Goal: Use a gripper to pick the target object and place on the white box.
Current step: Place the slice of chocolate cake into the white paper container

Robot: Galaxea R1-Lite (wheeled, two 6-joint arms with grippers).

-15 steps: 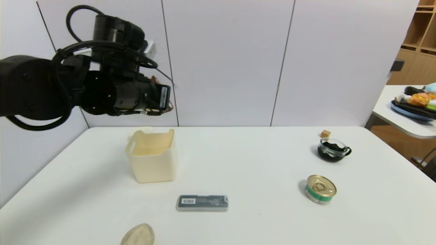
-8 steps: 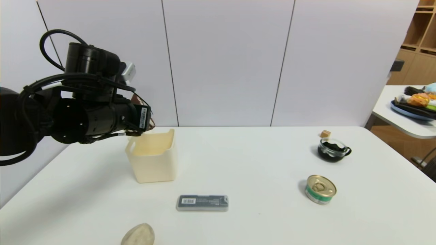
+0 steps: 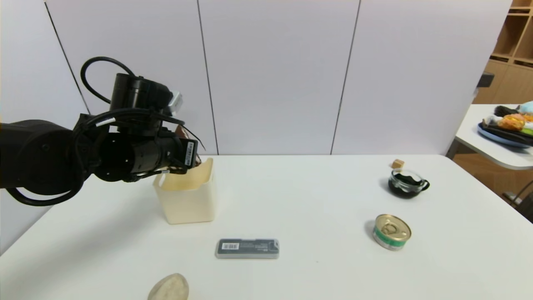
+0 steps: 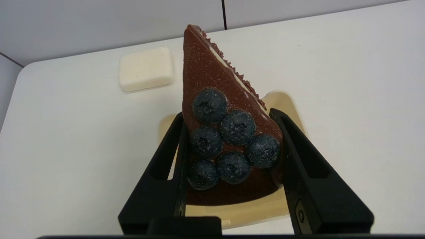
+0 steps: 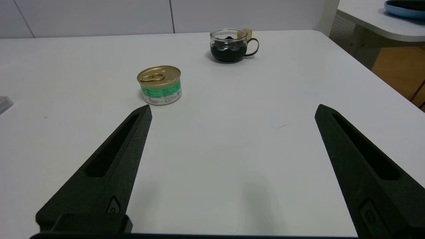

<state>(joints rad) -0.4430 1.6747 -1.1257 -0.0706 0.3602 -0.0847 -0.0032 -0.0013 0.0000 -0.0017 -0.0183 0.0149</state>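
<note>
Broadly, the white surface (image 3: 291, 208) carries everything, with the white box (image 3: 187, 200) as the largest item at about 10 o'clock from the surface's middle. Around it lie a grey rectangular case (image 3: 247, 248) toward 6 o'clock, a beige rounded lump (image 3: 168, 288) cut off at the near edge, a gold-lidded tin can (image 3: 391, 231) at 4 o'clock, and a glass cup (image 3: 407, 183) of dark contents at 2 o'clock with a small tan cube (image 3: 398, 163) just behind it. A cream soap-like block (image 4: 146, 68) shows beyond the box in the left wrist view.

The left gripper (image 4: 232, 146) reaches level from 9 o'clock, hanging over the box's open top; its body hides the box's far left rim from the head view. Its fingers (image 4: 172, 156) are clenched on the chocolate cake slice (image 4: 225, 132), held above the box opening, berries facing the wrist camera.

The right gripper (image 5: 232, 113) hovers low over bare surface near the can, fingers released and spread wide.
</note>
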